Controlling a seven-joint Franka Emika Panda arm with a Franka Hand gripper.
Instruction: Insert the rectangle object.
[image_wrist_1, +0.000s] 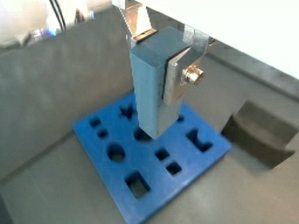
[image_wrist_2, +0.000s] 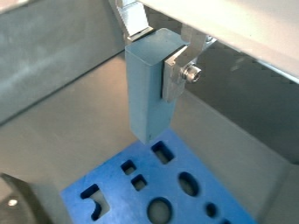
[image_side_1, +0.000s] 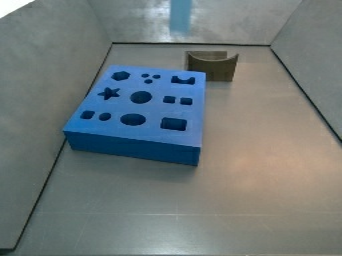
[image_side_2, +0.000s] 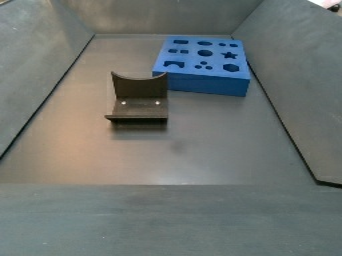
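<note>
A grey floor (image_side_1: 254, 190) is lying well below the gripper (image_wrist_1: 163, 74), which is hanging high over it. Grey sloping walls (image_side_2: 34, 90) are rising around the gripper on every side. Soft light is glinting off one wall (image_side_1: 147, 20).

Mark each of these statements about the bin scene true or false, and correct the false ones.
1. The tool grips the long light-blue rectangular bar in both wrist views. True.
2. The bar is already seated in a hole of the wide blue board with shaped holes. False: in both wrist views its lower end hangs above the board, not in any hole.
3. The dark olive-brown block with a U-shaped notch lies on the grey floor apart from the board. True.
4. The notched block sits on top of the board. False: it rests on the floor beside the board.
5. The board carries a star-shaped hole. True.
</note>
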